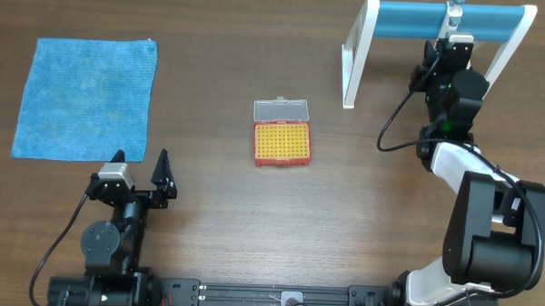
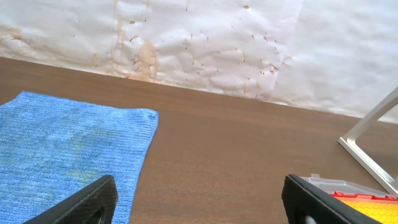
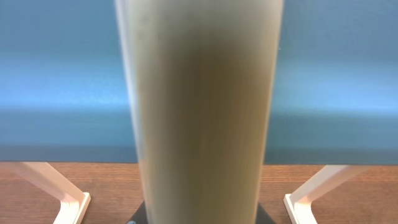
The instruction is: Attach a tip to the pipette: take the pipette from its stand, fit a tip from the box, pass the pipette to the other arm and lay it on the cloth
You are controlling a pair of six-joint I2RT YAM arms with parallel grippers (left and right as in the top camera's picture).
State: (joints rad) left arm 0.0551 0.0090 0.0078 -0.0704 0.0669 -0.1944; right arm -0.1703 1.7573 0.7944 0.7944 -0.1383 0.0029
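Right jaws at pipette on far-right stand, clamped or not: cannot tell; left jaws apart near cloth. Grip body squarely, then lift straight up off it.

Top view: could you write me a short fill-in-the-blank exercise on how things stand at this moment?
1. The cloth is ___ in colour.
2. The tip box stands with its clear lid ___.
3. The pipette stand is on the ___ arm's side.
4. The left end effector, fingers apart, holds ___.

Missing words: blue; open; right; nothing.
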